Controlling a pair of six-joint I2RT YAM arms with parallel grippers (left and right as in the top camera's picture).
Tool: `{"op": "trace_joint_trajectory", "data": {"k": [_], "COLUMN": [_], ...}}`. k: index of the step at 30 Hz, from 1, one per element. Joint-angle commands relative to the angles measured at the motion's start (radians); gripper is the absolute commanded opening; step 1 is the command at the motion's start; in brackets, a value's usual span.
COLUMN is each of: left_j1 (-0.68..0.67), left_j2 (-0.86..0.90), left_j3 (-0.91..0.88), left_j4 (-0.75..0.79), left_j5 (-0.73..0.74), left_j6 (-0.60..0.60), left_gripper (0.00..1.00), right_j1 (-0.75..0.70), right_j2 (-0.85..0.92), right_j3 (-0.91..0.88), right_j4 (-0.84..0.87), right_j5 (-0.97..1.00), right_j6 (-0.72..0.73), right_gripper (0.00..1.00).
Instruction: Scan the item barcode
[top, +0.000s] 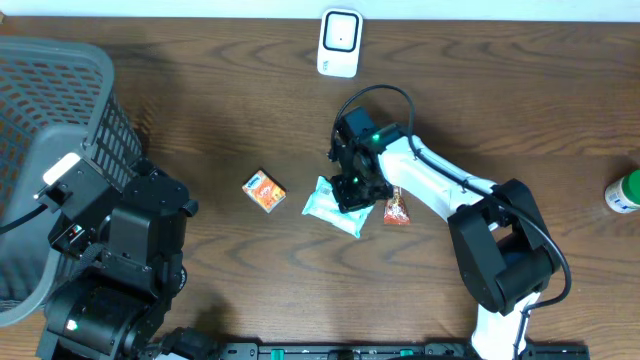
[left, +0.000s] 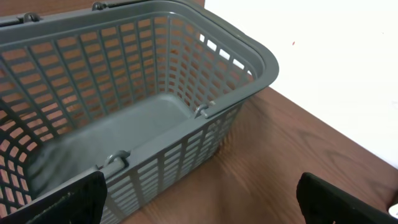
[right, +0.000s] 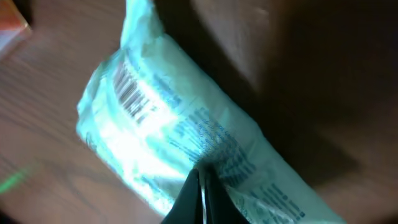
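The right hand (top: 352, 186) is closed tight. Its two fingers (right: 200, 196) are pressed together, with their tips on or just above a pale green packet (top: 328, 207); whether they nip its film cannot be told. The packet lies on the worktop (top: 520, 90) near the middle. The right wrist view shows its barcode (right: 132, 99) facing up, to the left of the fingertips. Just right of the hand lies a small red sachet (top: 397, 208). To the packet's left, apart from it, sits an orange box (top: 265, 190). Well beyond them, at the far edge of the worktop, stands the white scanner (top: 340, 42). A green and white container (top: 622, 192) shows at the right edge. The left hand (left: 199, 205) gapes wide, holding nothing, and hangs beside the grey basket (left: 261, 59) at the left end of the worktop.
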Motion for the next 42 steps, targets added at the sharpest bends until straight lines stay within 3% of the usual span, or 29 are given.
{"op": "trace_joint_trajectory", "data": {"k": [1,5,7,8,15,20,24,34,42], "left_j1": [0.005,0.005,0.005,0.005,0.005,0.005,0.005,0.005,0.005], "left_j2": [0.0,0.0,0.0,0.0,0.0,0.0,0.0,0.0,0.0], "left_j3": [0.015,0.015,0.015,0.015,0.015,0.015,0.015,0.015,0.015], "left_j4": [-0.003,-0.003,-0.003,-0.003,-0.003,-0.003,-0.003,-0.003,-0.003], "left_j5": [-0.009,-0.009,-0.009,-0.009,-0.009,-0.009,-0.009,-0.009,-0.009], "left_j6": [-0.005,-0.005,-0.005,-0.005,-0.005,-0.005,-0.005,-0.005,-0.005], "left_gripper": [0.98,0.98,0.98,0.98,0.98,0.98,0.98,0.98,0.98], "right_j1": [-0.023,-0.029,-0.03,-0.031,-0.055,-0.069,-0.069,-0.096,-0.117], "right_j2": [-0.075,-0.153,-0.167,-0.167,-0.164,-0.164,-0.164,-0.164,-0.164], "right_j3": [0.113,0.164,0.163,0.161,-0.007,-0.106,-0.135,-0.284,-0.388], "right_j4": [-0.075,-0.155,-0.187,-0.196,-0.153,-0.097,-0.067,0.1,0.27], "right_j5": [0.014,0.013,0.008,0.003,-0.158,-0.177,-0.174,-0.175,-0.195], "right_j6": [0.0,0.001,0.001,0.001,-0.021,0.011,0.024,0.172,0.257], "right_gripper": [0.2,0.7,0.84,0.86,0.88,0.86,0.89,0.91,0.99]}}
